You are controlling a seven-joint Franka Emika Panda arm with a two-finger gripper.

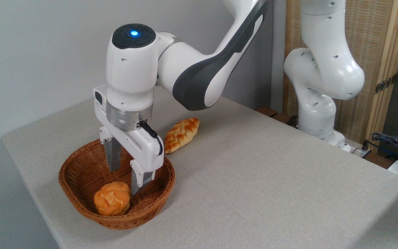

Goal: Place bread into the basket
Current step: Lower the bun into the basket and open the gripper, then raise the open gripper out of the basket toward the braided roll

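Resting knotted bread [112, 198] in woven basket [78, 204]

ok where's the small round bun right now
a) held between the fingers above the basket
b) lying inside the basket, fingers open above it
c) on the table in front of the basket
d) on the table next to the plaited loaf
b: the bun lies on the floor of the basket, while the gripper stands open just above it, gripping nothing.

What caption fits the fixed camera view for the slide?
Round bun lies inside the wicker basket; open tool above it, plaited loaf on table.
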